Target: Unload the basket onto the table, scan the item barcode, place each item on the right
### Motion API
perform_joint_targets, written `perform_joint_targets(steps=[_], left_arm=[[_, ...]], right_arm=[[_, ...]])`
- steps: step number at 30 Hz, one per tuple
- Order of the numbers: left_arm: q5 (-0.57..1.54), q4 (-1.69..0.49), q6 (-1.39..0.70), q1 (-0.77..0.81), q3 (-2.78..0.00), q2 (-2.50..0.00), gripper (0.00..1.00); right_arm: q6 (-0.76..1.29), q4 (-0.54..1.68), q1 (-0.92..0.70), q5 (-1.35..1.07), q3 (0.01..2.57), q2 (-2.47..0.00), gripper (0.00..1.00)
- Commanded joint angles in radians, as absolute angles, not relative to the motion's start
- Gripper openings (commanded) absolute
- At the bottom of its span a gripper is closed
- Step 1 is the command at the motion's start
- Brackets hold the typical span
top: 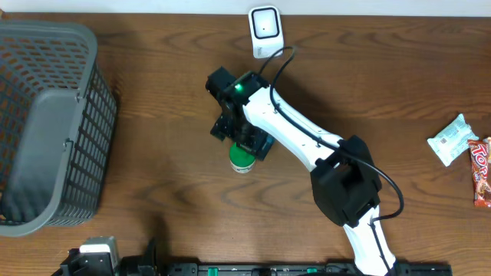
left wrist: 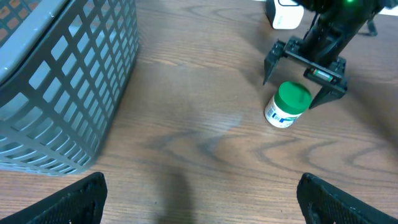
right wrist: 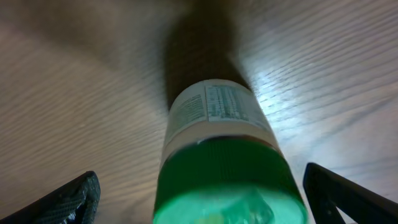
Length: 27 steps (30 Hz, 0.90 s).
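Observation:
A small white bottle (top: 242, 159) with a green cap rests on the wooden table near the middle. Its cap faces my right gripper (top: 244, 144), which hangs open just over it. In the right wrist view the bottle (right wrist: 217, 137) fills the centre, and both fingertips (right wrist: 68, 202) stand clear on either side of the cap. The left wrist view shows the bottle (left wrist: 287, 104) under the right gripper (left wrist: 290, 93). A white scanner (top: 265, 31) stands at the table's far edge. My left gripper (left wrist: 202, 199) is open over bare wood at the near edge.
A large grey mesh basket (top: 46, 123) takes up the left side of the table. Two snack packets (top: 453, 139) lie at the far right edge. The right arm's cable runs close to the scanner.

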<state>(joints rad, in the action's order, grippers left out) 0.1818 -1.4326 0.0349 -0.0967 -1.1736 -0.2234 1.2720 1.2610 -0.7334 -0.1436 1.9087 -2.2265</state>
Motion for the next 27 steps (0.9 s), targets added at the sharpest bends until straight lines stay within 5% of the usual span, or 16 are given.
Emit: perform_joint_targets(steps=[1, 2, 6, 9, 14, 22, 27], left_arm=[[0.191, -1.431, 0.051, -0.101, -1.177, -0.22, 0.98], [0.191, -1.431, 0.051, -0.101, -1.177, -0.22, 0.98], [0.191, -1.431, 0.051, -0.101, -1.177, -0.22, 0.98], [0.191, -1.431, 0.051, -0.101, -1.177, -0.22, 0.98], [0.191, -1.431, 0.051, -0.101, -1.177, -0.22, 0.98], [0.191, -1.431, 0.051, -0.101, -1.177, -0.22, 0.98], [0.191, -1.431, 0.051, -0.101, -1.177, -0.22, 0.98]], right_arm=[[1.304, 1.221, -0.734, -0.183, 1.848, -2.228, 0.99], [1.304, 1.213, -0.734, -0.182, 1.837, -2.228, 0.97], [1.28, 1.177, -0.734, -0.173, 1.798, -2.228, 0.63], [1.205, 1.17, -0.735, -0.163, 1.798, -2.227, 0.58], [0.969, 1.163, -0.734, -0.162, 1.801, -2.227, 0.6], [0.093, 1.186, -0.73, -0.158, 1.852, -2.227, 0.82], [0.048, 1.26, -0.73, -0.048, 1.924, -2.227, 0.88]])
